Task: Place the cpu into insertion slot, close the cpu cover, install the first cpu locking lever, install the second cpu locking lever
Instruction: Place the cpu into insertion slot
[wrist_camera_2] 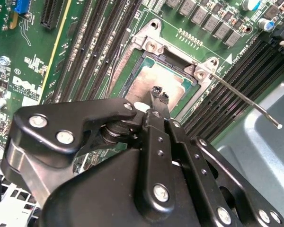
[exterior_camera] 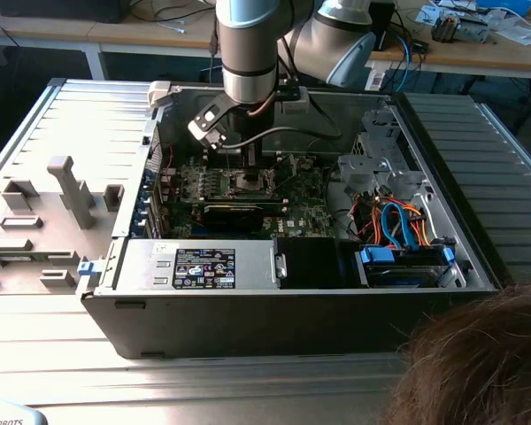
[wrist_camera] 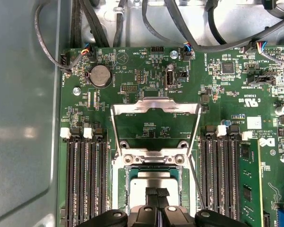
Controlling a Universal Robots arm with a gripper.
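I am holding the gripper (wrist_camera: 156, 192) clenched on nothing, its tips right at the cpu (wrist_camera: 138, 187); whether they are touching it, I cannot tell. The cpu is lying flat in the slot (wrist_camera: 128, 176). Beyond, the cover (wrist_camera: 156, 106) is standing tilted up, which I judge is keeping the slot open. A lever (wrist_camera_2: 246, 101) is sticking out unlatched. I am counting one cpu, one cover, one clear lever.

Sticker label (exterior_camera: 204, 268) on power supply (exterior_camera: 150, 264), white lettering (wrist_camera: 252, 100) on circuit board (wrist_camera: 142, 61)
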